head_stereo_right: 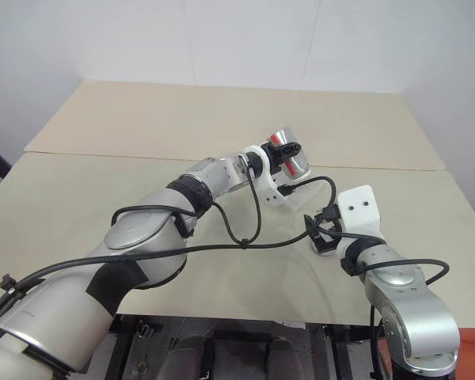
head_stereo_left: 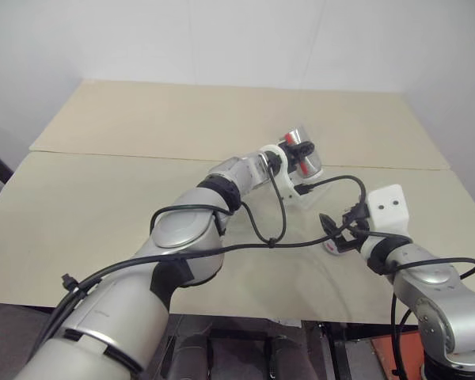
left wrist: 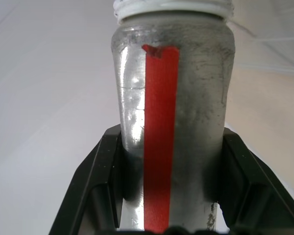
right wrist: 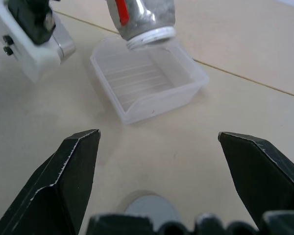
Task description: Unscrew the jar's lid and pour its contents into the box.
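Bright, even light all round; the beige wooden tabletop [head_stereo_left: 127, 198] carries only soft, faint shadows. Gentle glare streaks the silvery-grey metal jar with its red label stripe [left wrist: 172, 112], whose background blurs.

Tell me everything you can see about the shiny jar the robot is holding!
The jar is a small silvery-grey cylinder that looks like scuffed metal, with a red stripe running down its side and a white threaded neck. Its lid is off, lying on the table by the right gripper. The left gripper clamps the jar's body between its black jaws, in the air, tipped over with its open mouth pointing down above the clear plastic box. Nothing else touches it.
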Robot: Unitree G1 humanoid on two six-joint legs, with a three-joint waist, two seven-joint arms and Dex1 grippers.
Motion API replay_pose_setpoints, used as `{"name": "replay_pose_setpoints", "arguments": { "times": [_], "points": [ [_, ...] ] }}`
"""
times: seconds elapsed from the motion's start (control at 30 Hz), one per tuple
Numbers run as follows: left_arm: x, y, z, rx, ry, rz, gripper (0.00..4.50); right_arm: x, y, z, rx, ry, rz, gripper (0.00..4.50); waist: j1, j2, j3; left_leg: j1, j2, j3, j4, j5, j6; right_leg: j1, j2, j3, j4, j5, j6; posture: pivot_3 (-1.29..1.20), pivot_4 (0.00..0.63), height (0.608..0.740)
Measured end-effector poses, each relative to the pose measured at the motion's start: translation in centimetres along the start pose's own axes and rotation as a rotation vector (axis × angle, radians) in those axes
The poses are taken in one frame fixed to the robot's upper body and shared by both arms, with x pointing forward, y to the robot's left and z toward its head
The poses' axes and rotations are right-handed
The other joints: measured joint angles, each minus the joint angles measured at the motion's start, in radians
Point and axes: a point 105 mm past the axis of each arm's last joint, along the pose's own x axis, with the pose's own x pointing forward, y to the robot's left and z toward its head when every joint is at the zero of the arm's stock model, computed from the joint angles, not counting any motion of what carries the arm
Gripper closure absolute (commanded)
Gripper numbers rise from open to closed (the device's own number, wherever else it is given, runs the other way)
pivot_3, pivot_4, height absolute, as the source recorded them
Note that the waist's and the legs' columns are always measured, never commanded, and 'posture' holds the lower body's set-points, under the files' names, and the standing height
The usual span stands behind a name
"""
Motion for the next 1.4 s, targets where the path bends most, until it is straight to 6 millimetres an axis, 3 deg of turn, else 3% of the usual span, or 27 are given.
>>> {"name": "replay_pose_setpoints", "arguments": {
  "times": [0.13, 0.3, 0.33, 0.43, 0.57, 0.7, 0.83, 0.97, 1.07, 1.23, 1.4],
  "points": [
    [-0.1, -0.2, -1.2, -0.306, 0.083, -0.02, 2.38, 0.1, 0.0, -0.1, -0.013, 0.006, -0.003, 0.03, -0.001, 0.0, 0.0, 0.0, 0.0, 0.0, 0.001, 0.0, 0.0, 0.0, 0.0, 0.0, 0.001, 0.0, 0.0, 0.0, 0.15, 0.74],
    [-1.0, -3.3, -2.0, -1.409, 0.206, -0.045, 2.38, 0.2, 0.0, 0.1, -0.014, 0.002, 0.004, 0.03, -0.004, 0.0, 0.0, 0.0, 0.001, 0.0, 0.003, 0.0, 0.0, 0.0, 0.0, 0.0, 0.003, 0.0, 0.0, 0.0, 0.15, 0.74],
    [-1.2, -3.9, -2.0, -1.559, 0.21, -0.051, 2.38, 0.3, 0.0, 0.2, -0.014, -0.001, 0.007, 0.03, -0.004, 0.0, 0.0, 0.001, 0.0, 0.0, 0.003, 0.0, 0.0, 0.0, 0.0, 0.0, 0.003, 0.0, 0.0, 0.0, 0.15, 0.74],
    [-1.6, -4.8, -2.1, -1.755, 0.203, -0.067, 2.38, 0.4, 0.0, 0.5, -0.022, -0.008, 0.012, 0.03, -0.004, 0.0, 0.0, 0.001, 0.0, -0.001, 0.003, 0.0, 0.0, 0.002, 0.0, 0.0, 0.003, 0.0, 0.0, 0.0, 0.15, 0.74],
    [-2.0, -5.2, -2.7, -1.784, 0.211, -0.067, 2.38, 0.6, 0.2, 0.4, -0.027, -0.004, 0.028, 0.03, -0.001, 0.0, 0.0, 0.001, -0.001, -0.002, 0.003, 0.0, 0.0, 0.003, 0.0, -0.001, 0.002, 0.0, 0.0, 0.0, 0.15, 0.74],
    [-2.1, -5.4, -3.0, -1.653, 0.246, -0.076, 2.38, 0.7, 0.3, 0.4, -0.029, -0.001, 0.032, 0.03, -0.001, 0.0, 0.0, 0.001, -0.001, -0.002, 0.004, 0.0, 0.0, 0.003, 0.0, -0.001, 0.002, 0.0, 0.0, 0.0, 0.15, 0.74],
    [-2.1, -5.1, -3.8, -1.097, 0.288, -0.099, 2.38, 0.7, 0.4, 0.0, -0.033, 0.009, 0.03, 0.03, -0.001, 0.0, 0.0, 0.001, -0.001, -0.002, 0.004, 0.0, 0.0, 0.003, 0.0, -0.001, 0.003, 0.0, 0.0, 0.0, 0.15, 0.74],
    [-1.6, -2.3, -4.9, -0.532, 0.251, -0.067, 2.38, 0.5, 0.6, -0.1, -0.028, 0.007, 0.019, 0.03, 0.002, 0.0, 0.0, 0.001, -0.001, -0.002, 0.004, 0.0, 0.0, 0.003, 0.0, -0.001, 0.002, 0.0, 0.0, 0.0, 0.15, 0.74],
    [-0.8, -0.2, -4.2, -0.222, 0.174, -0.044, 2.38, 0.2, 0.8, -0.2, -0.025, 0.004, 0.01, 0.03, 0.005, 0.0, 0.0, 0.001, -0.001, -0.002, 0.004, 0.0, 0.0, 0.003, 0.0, -0.001, 0.002, 0.0, 0.001, 0.0, 0.15, 0.74],
    [0.1, 0.1, -1.4, 0.043, 0.063, -0.071, 2.38, -0.4, 1.5, -0.8, -0.004, 0.013, -0.012, 0.03, 0.001, 0.0, 0.0, 0.0, -0.001, -0.002, 0.004, 0.0, 0.0, 0.002, 0.0, -0.001, 0.002, 0.0, 0.001, 0.0, 0.15, 0.74],
    [0.4, 0.6, -0.9, 0.146, 0.033, -0.082, 2.38, -1.3, 1.9, -1.6, 0.017, 0.035, -0.043, 0.03, -0.001, 0.0, 0.0, 0.0, -0.001, -0.002, 0.004, 0.0, 0.0, 0.001, 0.0, 0.0, 0.003, 0.0, 0.001, 0.0, 0.15, 0.74]
  ]
}}
